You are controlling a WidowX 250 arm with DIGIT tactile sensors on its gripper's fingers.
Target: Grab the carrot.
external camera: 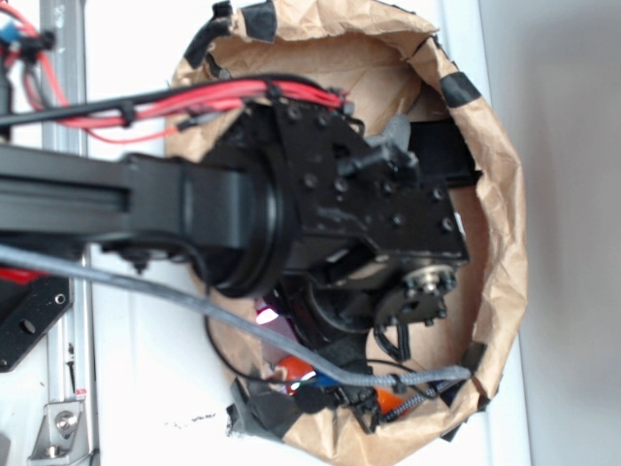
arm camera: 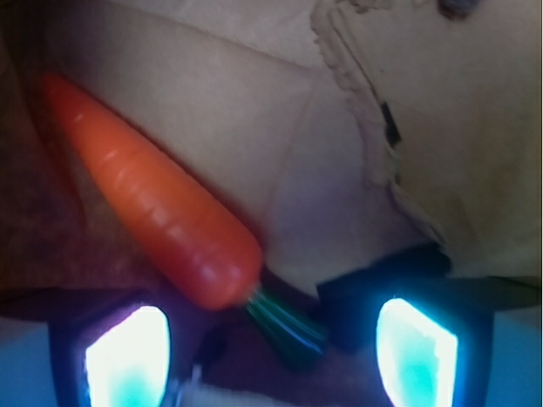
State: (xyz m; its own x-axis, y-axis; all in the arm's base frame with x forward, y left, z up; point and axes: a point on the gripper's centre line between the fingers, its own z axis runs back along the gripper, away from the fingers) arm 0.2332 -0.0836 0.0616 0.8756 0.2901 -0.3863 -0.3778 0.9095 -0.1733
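The black arm (external camera: 194, 209) reaches in from the left edge of the exterior view and bends down into a brown paper bag (external camera: 505, 194), its wrist filling most of the opening. From there the gripper (arm camera: 271, 356) itself is hidden under the arm's body. In the wrist view its two glowing fingers (arm camera: 127, 360) stand wide apart, holding nothing. The carrot (arm camera: 153, 195) lies on the bag's paper floor, long axis running diagonally, tapering tip to the upper left, green stem (arm camera: 284, 322) to the lower right, between the fingers. Orange bits low in the exterior view may be the carrot; too blurred to tell.
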